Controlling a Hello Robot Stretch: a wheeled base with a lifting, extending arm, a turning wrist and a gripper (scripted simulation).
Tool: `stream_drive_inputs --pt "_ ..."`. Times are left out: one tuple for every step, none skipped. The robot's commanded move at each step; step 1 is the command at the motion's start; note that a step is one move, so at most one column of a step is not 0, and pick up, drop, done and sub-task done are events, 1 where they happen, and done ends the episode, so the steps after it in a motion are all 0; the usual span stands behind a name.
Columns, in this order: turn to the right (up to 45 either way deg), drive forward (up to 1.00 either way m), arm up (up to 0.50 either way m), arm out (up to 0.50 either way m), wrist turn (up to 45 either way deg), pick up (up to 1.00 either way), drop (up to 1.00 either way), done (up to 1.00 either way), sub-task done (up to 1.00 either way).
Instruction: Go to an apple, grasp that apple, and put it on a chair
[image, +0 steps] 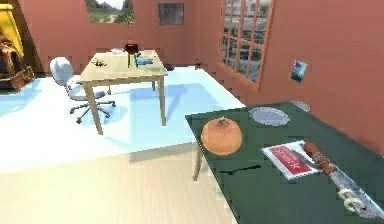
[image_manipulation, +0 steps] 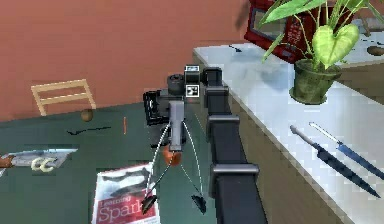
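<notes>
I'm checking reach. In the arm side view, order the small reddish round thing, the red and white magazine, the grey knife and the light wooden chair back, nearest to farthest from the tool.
1. Small reddish round thing, right at the tool, and red and white magazine, just left: too close to call.
2. Grey knife, far left.
3. Light wooden chair back, upper left, farther out.

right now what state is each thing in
pincer, open, empty
magazine, closed, lying flat
potted plant, upright
knives, lying flat on counter
office chair, upright
</notes>
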Motion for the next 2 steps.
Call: stream_drive_inputs --pt "0.0 0.0 0.0 0.0 45.0 0.0 0.0 0.0 0.0" --pt "0.0 0.0 0.0 0.0 45.0 0.0 0.0 0.0 0.0"
